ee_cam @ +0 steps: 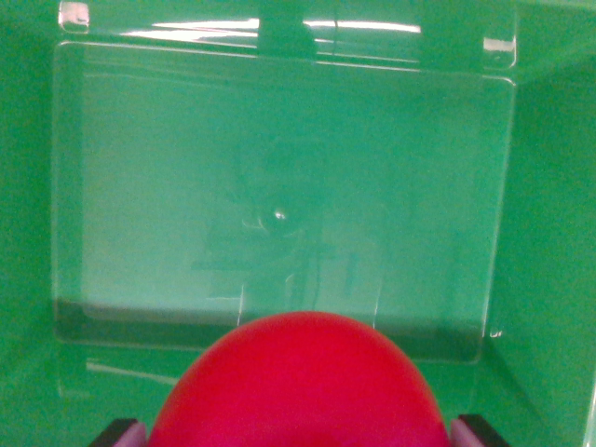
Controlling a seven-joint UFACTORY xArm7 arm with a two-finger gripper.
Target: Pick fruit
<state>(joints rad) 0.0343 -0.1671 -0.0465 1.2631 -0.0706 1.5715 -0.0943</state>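
Fruit: a round red fruit [296, 386] fills the bottom middle of the wrist view, smooth and evenly coloured; its kind cannot be told.
Gripper: the gripper [298, 430] shows only as two dark finger tips [119, 433], one at each lower flank of the fruit. They sit against its sides, so the fruit appears held between them, spread as wide as the fruit; actual contact is hidden by the fruit's bulge.
Container: a green plastic bin [56, 186] lies below, its floor catching bright glare along the far edge. Nothing is seen lying inside it.
Position: the fruit hangs over the bin floor's near edge, about midway between the near corners.
Handling: the skin looks glossy, so likely slippery; the body is probably firm and of moderate weight, though it could be a light plastic model. A hard squeeze might bruge real flesh.
Grip place: the widest girth, with fingers on opposite sides, suits it best, as a round form can roll out of a high or low pinch.
Stage: judged from the hold, the pick looks done and placing remains.
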